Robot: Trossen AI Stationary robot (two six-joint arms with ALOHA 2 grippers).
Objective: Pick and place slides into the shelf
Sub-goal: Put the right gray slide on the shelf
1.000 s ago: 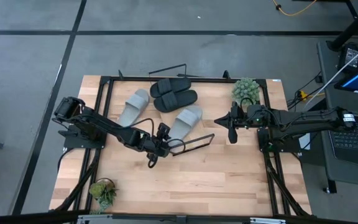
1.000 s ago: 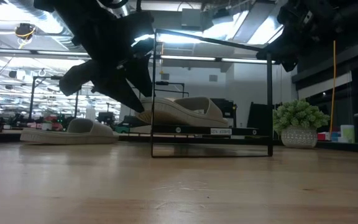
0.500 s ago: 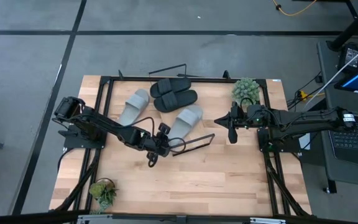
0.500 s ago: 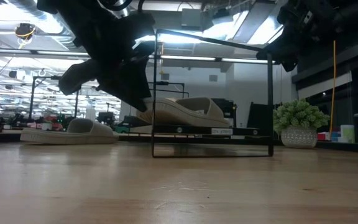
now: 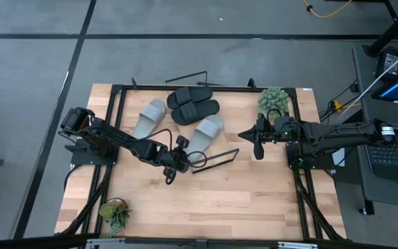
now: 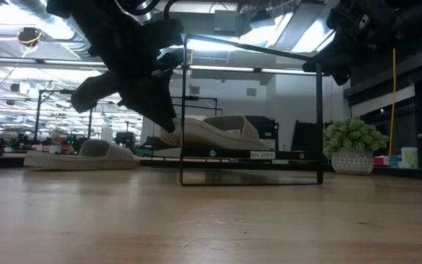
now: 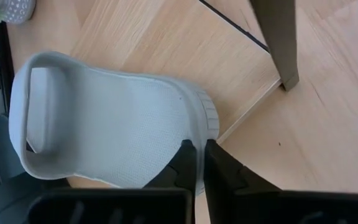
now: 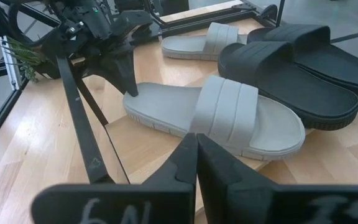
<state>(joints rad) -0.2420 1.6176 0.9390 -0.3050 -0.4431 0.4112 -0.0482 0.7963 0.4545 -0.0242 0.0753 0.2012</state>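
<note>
A light grey slide [image 5: 206, 135] lies on the slanted shelf [image 6: 251, 155], toe toward the far edge. The shelf's black wire frame [image 5: 216, 158] stands around it. My left gripper [image 7: 196, 148] is shut, its tips at this slide's heel. A second grey slide [image 5: 148, 119] and two black slides [image 5: 192, 104] lie flat on the table behind. My right gripper [image 8: 194, 146] is shut on nothing and hovers to the right of the shelf [image 5: 242, 133]. My left gripper's shut fingertips [image 8: 131, 92] meet the heel rim [image 7: 207, 121] of the grey slide on the shelf. They slant down from the table's left and near side. The heel rim sits between the fingers. The slide lies on the shelf board.
A potted plant [image 5: 273, 100] stands at the far right and a smaller one [image 5: 116, 211] at the near left. Another wire frame part [image 5: 188, 76] lies at the far edge. Bare tabletop [image 5: 240, 200] stretches across the near half.
My left gripper has shut from about half open while staying at the heel of the grey slide on the shelf. The slide stays on the shelf.
</note>
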